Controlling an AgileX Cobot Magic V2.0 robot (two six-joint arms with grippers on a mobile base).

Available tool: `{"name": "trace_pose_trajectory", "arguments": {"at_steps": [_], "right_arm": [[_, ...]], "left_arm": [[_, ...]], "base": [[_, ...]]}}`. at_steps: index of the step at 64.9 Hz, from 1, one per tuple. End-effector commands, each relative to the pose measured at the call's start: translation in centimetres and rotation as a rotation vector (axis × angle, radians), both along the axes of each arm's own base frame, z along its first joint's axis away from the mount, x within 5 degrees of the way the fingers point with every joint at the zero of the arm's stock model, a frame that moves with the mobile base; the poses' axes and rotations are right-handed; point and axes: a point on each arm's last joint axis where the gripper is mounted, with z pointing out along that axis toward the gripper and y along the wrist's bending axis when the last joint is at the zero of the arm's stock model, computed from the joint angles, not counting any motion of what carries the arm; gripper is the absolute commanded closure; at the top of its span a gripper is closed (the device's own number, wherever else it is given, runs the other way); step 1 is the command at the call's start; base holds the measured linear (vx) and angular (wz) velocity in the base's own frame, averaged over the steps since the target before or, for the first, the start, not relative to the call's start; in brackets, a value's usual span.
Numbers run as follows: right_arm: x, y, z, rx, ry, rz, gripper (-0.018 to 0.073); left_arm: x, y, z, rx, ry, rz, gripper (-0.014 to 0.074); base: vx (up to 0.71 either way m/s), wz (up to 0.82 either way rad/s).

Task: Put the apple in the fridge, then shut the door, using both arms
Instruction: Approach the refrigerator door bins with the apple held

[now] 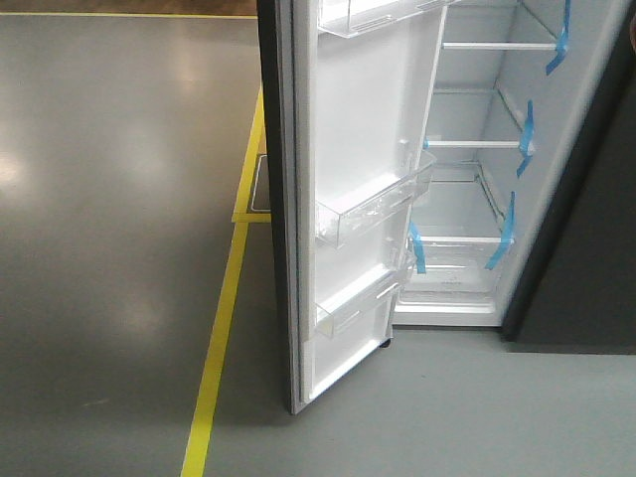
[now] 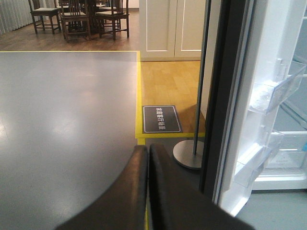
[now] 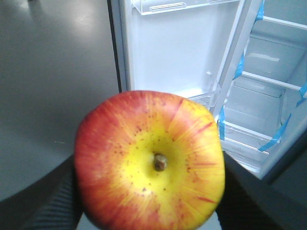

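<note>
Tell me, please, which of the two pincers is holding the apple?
The right pincer: the apple sits clamped in it, filling much of its wrist view. The left pincer is shut flat on itself, holding nothing.

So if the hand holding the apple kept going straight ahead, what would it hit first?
Probably the apple would touch the white inside of the open door, near its clear bin, not the shelves; depth is unclear.
</note>
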Motion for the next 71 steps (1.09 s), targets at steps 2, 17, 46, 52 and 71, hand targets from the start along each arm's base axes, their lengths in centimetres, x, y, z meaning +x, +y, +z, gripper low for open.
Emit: {"name": "trace_pose_trajectory", "arguments": {"at_steps": [2,17,46,52,71], "right_arm": [[-0.55,0.21,1.55,0.022,-0.107,-0.006,0.0568],[-0.55,0.21,1.55,0.022,-0.107,-0.006,0.0568],[-0.55,0.21,1.55,0.022,-0.107,-0.006,0.0568],[-0.55,0.21,1.55,0.022,-0.107,-0.006,0.0568],[-0.55,0.21,1.55,0.022,-0.107,-0.006,0.0568]], "left_arm": [[0.06,-0.08,-0.23,-0.010,-0.058,-0.007,0.0603],[0.06,-0.08,-0.23,-0.010,-0.058,-0.007,0.0603],[0.06,-0.08,-0.23,-0.010,-0.058,-0.007,0.0603],[0.06,-0.08,-0.23,-0.010,-0.058,-0.007,0.0603],[0.06,-0.08,-0.23,-0.010,-0.058,-0.007,0.0603]], "base": [[0.12,0.04],[0.12,0.03],[0.12,-0.03],[0.13,-0.04],[0.13,-0.02]]}}
